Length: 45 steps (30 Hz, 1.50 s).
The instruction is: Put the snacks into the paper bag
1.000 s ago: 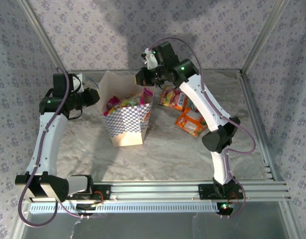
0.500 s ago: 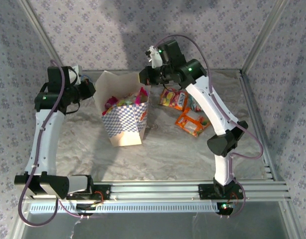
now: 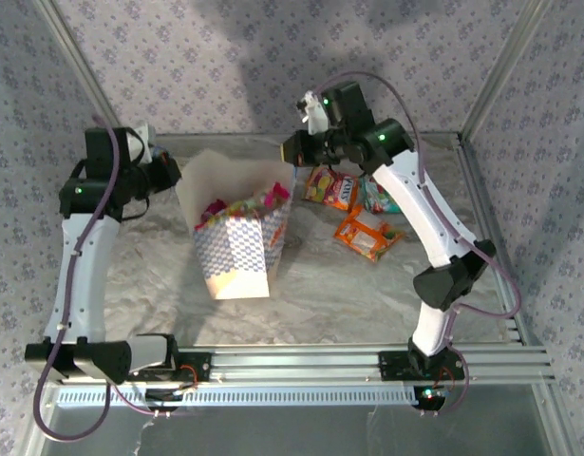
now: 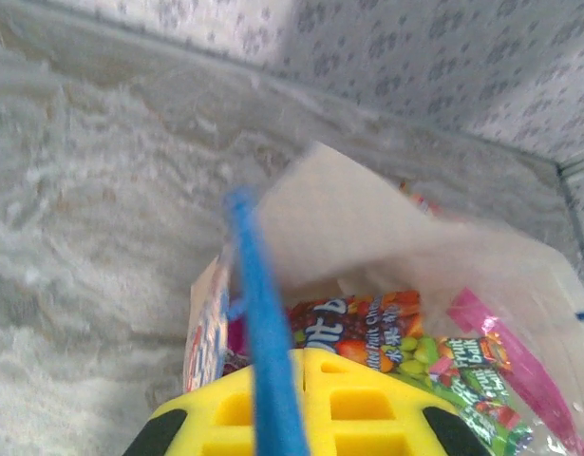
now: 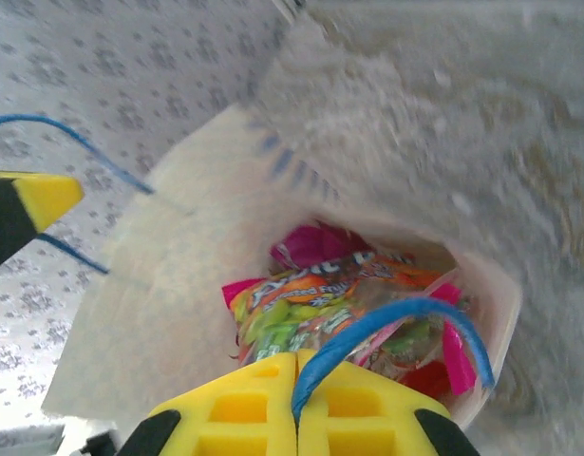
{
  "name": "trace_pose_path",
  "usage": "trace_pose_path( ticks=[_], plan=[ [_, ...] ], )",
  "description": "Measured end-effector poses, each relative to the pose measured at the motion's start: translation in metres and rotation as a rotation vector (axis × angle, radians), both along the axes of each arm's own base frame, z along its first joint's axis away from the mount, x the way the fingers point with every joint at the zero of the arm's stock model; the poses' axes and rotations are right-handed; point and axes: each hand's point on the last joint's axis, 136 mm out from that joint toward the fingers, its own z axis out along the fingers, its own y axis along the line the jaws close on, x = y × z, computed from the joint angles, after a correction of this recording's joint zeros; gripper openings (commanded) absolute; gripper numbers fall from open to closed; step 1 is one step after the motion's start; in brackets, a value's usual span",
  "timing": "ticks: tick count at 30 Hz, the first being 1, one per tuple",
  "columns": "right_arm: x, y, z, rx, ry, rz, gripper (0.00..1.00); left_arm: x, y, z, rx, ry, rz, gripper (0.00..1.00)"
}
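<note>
Top external view has the paper bag (image 3: 236, 256) hanging by its handles above the tabletop (image 3: 348, 294) left of centre, between the two arms, with its checkered band facing the arm bases and its mouth pulled wide. Several snacks sit inside it: a multicoloured packet (image 3: 246, 203) with pink edges shows at the rim. In the left wrist view a red packet (image 4: 358, 321) lies beside that multicoloured one (image 4: 462, 372) deep in the bag. In the right wrist view the multicoloured packet (image 5: 320, 304) rests on a purple packet (image 5: 315, 245).

Three snacks lie outside on the tabletop, right of the bag and apart from it: an orange packet (image 3: 331, 187), a teal-white packet (image 3: 379, 199) just beside it, and a small orange packet (image 3: 366, 236) nearer the bases.

At the bag's far left corner, the left gripper (image 3: 170, 171) has its fingers clenched, and the left cord handle (image 4: 263, 313) runs down across the yellow pads. At the far right corner, above the rim, the right gripper (image 3: 293, 147) is also clenched, and the right cord handle (image 5: 396, 318) loops out from the seam between its fingers (image 5: 348, 408).

Patterned wall panels (image 3: 216, 66) enclose the tabletop.
</note>
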Motion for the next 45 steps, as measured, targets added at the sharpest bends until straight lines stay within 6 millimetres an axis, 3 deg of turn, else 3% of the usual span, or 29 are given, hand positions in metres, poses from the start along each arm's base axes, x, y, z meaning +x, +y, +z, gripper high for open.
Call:
trace_pose_path(
  ticks=[3,5,8,13,16,18,22,27,30,40,45],
  plan=[
    [0.002,0.001,-0.027,-0.017,0.048,-0.003,0.00,-0.003,-0.001,-0.023,-0.007,0.049,0.002,0.00],
    [0.004,0.002,-0.028,-0.014,0.043,-0.005,0.00,-0.002,-0.001,-0.023,-0.007,0.046,0.002,0.00],
    [0.007,0.002,-0.007,0.016,-0.003,-0.007,0.00,0.000,-0.001,-0.013,-0.010,0.020,-0.001,0.00],
    [0.018,0.008,0.047,0.075,-0.098,-0.007,0.00,0.004,-0.003,0.023,-0.015,-0.057,-0.008,0.00],
    [0.028,0.012,0.065,0.102,-0.142,-0.009,0.00,0.007,-0.004,0.033,-0.016,-0.070,-0.011,0.00],
    [0.031,0.012,0.066,0.102,-0.143,-0.011,0.00,0.008,-0.004,0.034,-0.015,-0.067,-0.010,0.00],
    [0.031,0.011,0.045,0.063,-0.099,-0.008,0.00,0.008,-0.004,0.031,-0.015,-0.057,-0.010,0.01],
    [0.027,0.009,-0.011,-0.007,0.013,-0.004,0.02,0.007,-0.004,0.012,-0.013,-0.010,-0.010,0.02],
    [0.021,0.007,-0.020,-0.008,0.026,-0.001,0.04,0.009,-0.004,0.010,-0.013,-0.017,-0.010,0.11],
    [-0.002,-0.008,0.030,0.060,-0.086,-0.003,0.44,0.008,-0.002,0.002,-0.006,-0.023,-0.002,0.27],
    [-0.008,-0.020,0.041,0.042,-0.139,-0.024,0.60,0.008,0.000,0.003,0.001,-0.029,0.008,0.32]
  ],
)
